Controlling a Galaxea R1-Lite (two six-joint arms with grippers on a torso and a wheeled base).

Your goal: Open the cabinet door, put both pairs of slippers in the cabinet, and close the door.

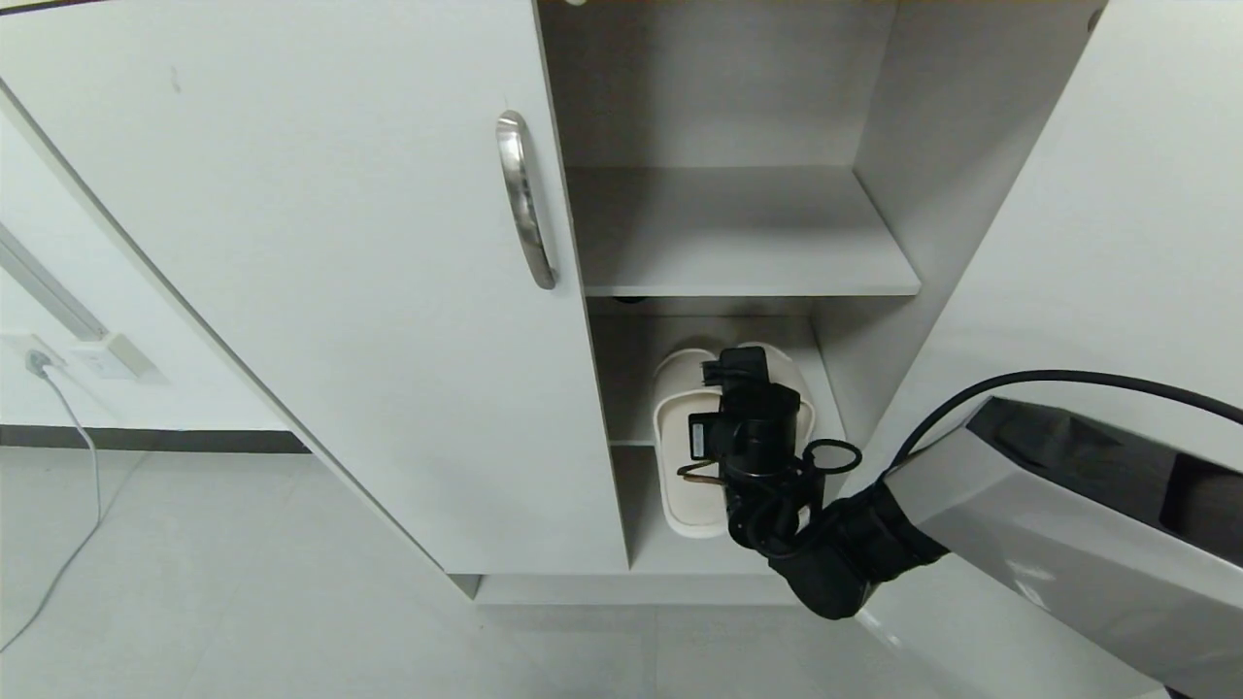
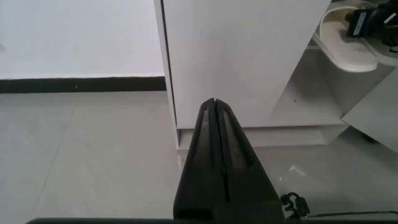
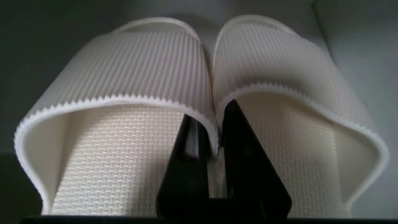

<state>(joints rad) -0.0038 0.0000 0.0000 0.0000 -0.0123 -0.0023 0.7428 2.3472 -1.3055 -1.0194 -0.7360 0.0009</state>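
A pair of white slippers [image 1: 685,437] lies side by side, toes inward, in the white cabinet's [image 1: 738,233] lower compartment under the middle shelf. My right gripper [image 1: 743,374] reaches in from the front. It is shut on the slippers [image 3: 137,81], pinching their two touching inner straps between its fingers [image 3: 186,149]. From the left wrist view the slippers' heels [image 2: 345,50] stick out past the cabinet front. My left gripper [image 2: 214,109] is shut and holds nothing, low above the floor and facing the cabinet's base.
The cabinet's left door [image 1: 340,291] is closed, with a metal handle [image 1: 524,199]. The right door [image 1: 1097,243] stands swung open beside my right arm. A wall socket with a cable [image 1: 39,364] is at the far left. Tiled floor [image 1: 243,602] lies in front.
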